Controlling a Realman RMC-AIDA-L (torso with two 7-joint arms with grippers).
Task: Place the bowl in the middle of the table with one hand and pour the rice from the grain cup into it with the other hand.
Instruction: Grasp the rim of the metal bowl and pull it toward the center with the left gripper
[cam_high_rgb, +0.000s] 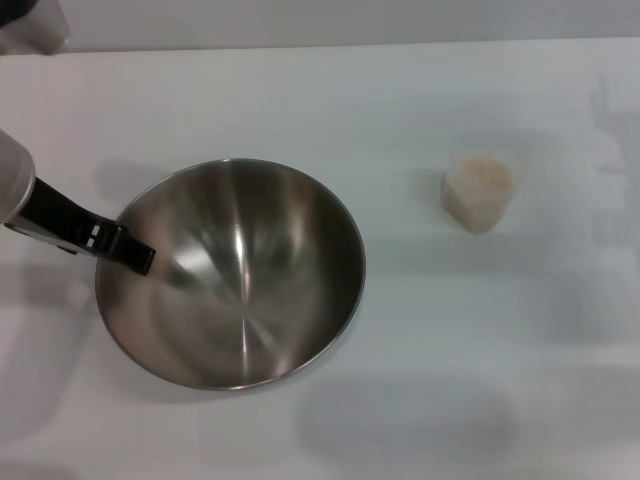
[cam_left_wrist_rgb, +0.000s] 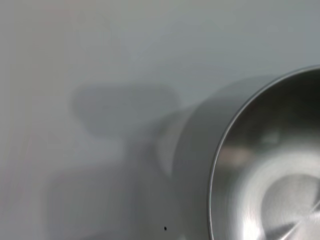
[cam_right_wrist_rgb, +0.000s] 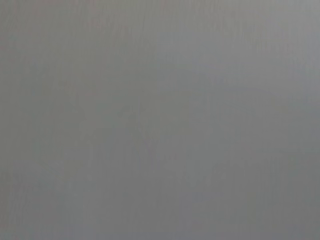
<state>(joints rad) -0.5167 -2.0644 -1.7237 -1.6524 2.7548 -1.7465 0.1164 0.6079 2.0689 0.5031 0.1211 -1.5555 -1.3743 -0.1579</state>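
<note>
Steel bowl (cam_high_rgb: 235, 275), left claw (cam_high_rgb: 125, 248) at its rim, sits well apart from grain cup (cam_high_rgb: 479, 193).

The bowl (cam_high_rgb: 240, 280) is shiny metal, smooth inside like a mirror. The cup (cam_high_rgb: 479, 193) is see-through plastic, full of pale, grainy rice (cam_high_rgb: 482, 174). The table (cam_high_rgb: 420, 90) is smooth, white and matt.
</note>
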